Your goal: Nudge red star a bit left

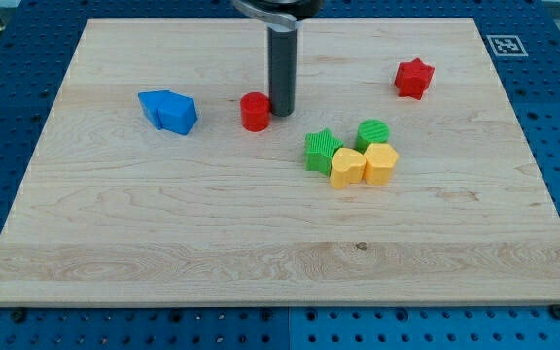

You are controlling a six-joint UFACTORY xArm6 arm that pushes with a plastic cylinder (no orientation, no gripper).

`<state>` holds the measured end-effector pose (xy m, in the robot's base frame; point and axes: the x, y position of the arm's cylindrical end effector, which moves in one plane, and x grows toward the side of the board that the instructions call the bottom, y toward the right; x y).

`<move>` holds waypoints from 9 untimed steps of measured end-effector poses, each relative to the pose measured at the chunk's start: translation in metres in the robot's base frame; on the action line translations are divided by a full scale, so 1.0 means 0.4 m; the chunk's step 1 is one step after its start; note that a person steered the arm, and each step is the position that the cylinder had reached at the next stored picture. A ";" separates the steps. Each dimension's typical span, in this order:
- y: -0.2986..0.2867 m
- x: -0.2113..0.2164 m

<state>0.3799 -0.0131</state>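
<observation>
Eight blocks on board: 2 red, 2 green, 2 yellow, 2 blue; no gripper on this rod.

My tip (280, 112) touches red cylinder (255, 112), its right side. Red star (413, 78) sits well apart, view's upper right. Green star (322, 151), green cylinder (373, 133), two yellow blocks (347, 167) (381, 163) clustered; blue blocks (168, 111) left.

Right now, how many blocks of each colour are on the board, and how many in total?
Red: 2, the red star and the red cylinder beside my tip
Blue: 2, touching
Green: 2
Yellow: 2
Total: 8
</observation>
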 end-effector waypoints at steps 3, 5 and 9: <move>-0.111 -0.001; -0.094 -0.362; 0.843 -0.251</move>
<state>0.2793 0.3240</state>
